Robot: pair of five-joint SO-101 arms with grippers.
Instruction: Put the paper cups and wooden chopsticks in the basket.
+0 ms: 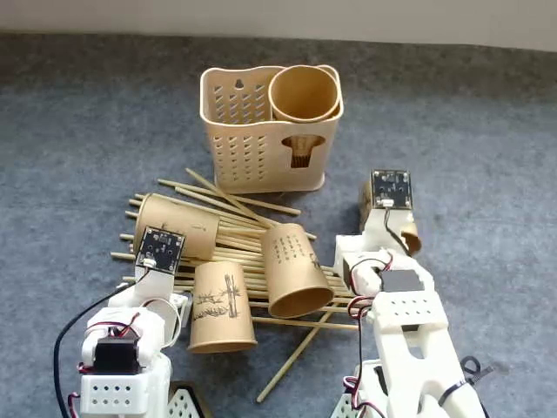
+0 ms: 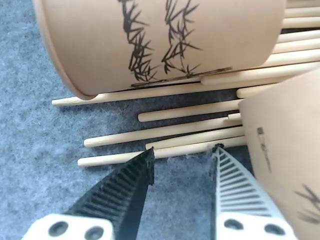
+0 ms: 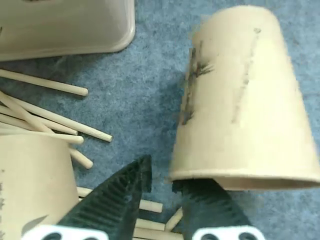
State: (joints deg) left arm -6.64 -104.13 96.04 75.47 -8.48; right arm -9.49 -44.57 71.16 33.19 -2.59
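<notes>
A cup [image 3: 240, 100] lies on its side on grey carpet [image 3: 145, 75], near the basket [image 3: 65, 30], its mouth toward the right claw [image 3: 161, 175]. That claw is partly open and grips nothing: one jaw sits right at the rim, seemingly at the mouth, and the other is outside the wall, just beside it. To take the cup well, the claw should probably slide the one jaw a little deeper inside. It can then close gently so the paper wall does not crumple, lift, turn the cup upright, and lower it into the basket compartment that looks free, beside the stowed cup [image 1: 304, 92]. The left claw [image 2: 183, 154] is half open and empty, its tips low over loose chopsticks [image 2: 165, 131], between two other cups [image 2: 160, 45]. It would do best to close across one or two sticks near their middle, keeping clear of the cups resting on the pile.
</notes>
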